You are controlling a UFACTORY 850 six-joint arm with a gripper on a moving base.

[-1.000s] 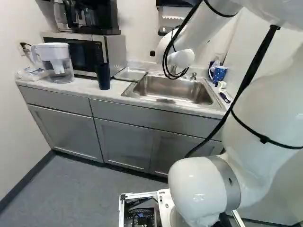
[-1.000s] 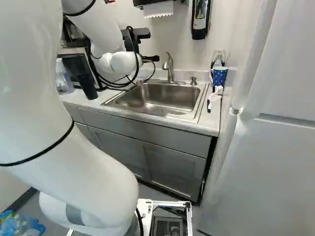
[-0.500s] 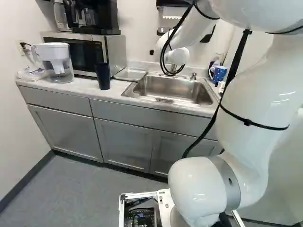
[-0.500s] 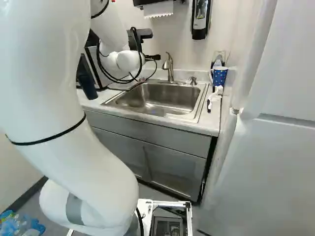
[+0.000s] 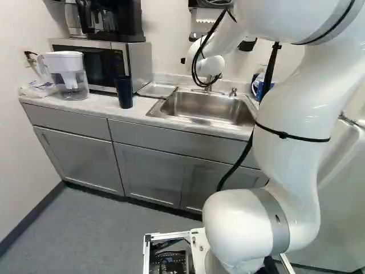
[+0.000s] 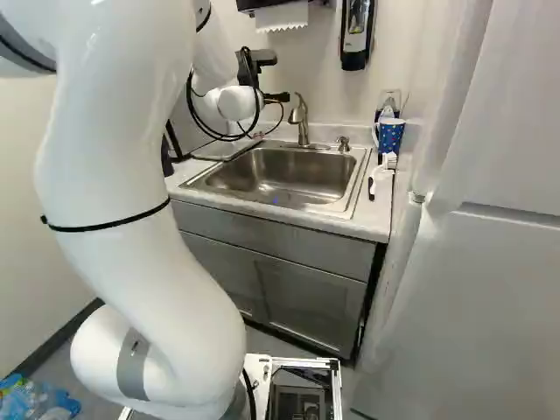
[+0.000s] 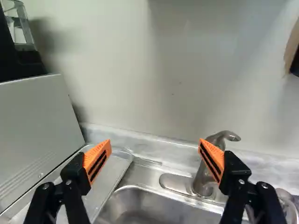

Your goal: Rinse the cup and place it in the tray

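A small part of my gripper point(image 6: 257, 135) shows below the white wrist, over the back left of the sink in the right base view. In the wrist view my gripper point(image 7: 153, 151) stands open, nothing between its fingers, facing the wall. The metal tray point(image 7: 105, 185) lies beyond and below one finger, and the faucet point(image 7: 204, 177) stands beyond the other. A blue dotted cup point(image 6: 390, 136) stands on the counter beside the sink, partly behind the arm in the left base view. A dark tumbler point(image 5: 124, 92) stands near the tray point(image 5: 157, 90).
The sink point(image 6: 284, 175) is set in the counter. A microwave point(image 5: 134, 63) with a coffee maker point(image 5: 117, 23) on top stands behind the tumbler, and a water pitcher point(image 5: 69, 77) is beside it. A white brush point(image 6: 381, 171) lies before the cup. A soap dispenser point(image 6: 355, 35) hangs on the wall.
The upper arm has swung left in the left base view and right in the right base view. In the latter, the wrist has shifted slightly right. The base has not moved.
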